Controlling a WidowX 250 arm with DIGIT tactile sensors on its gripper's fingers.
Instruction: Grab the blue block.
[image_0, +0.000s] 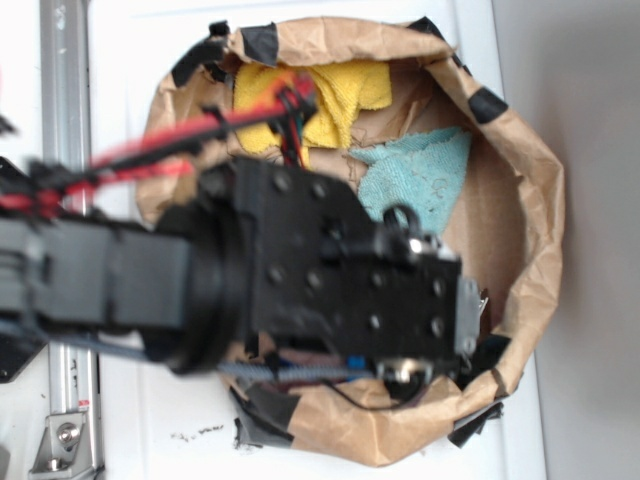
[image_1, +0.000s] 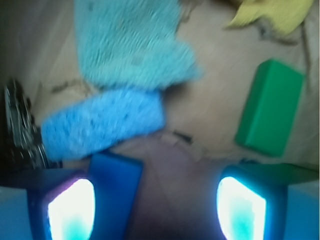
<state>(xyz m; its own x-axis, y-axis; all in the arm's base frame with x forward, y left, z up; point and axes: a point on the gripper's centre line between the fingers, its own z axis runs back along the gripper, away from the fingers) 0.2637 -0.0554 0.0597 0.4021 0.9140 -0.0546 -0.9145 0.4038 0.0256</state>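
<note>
Glowing fingertips (image_1: 71, 209) of the gripper (image_1: 156, 210) stand spread wide, the blue block (image_1: 114, 187) just beside the left one, below the pale-blue sponge (image_1: 102, 122).

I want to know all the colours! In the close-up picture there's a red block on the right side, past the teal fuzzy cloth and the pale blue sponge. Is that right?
Not quite. In the wrist view, the block on the right is green, not red. The rest holds: it lies to the right of the teal fuzzy cloth and the pale blue sponge.
</note>
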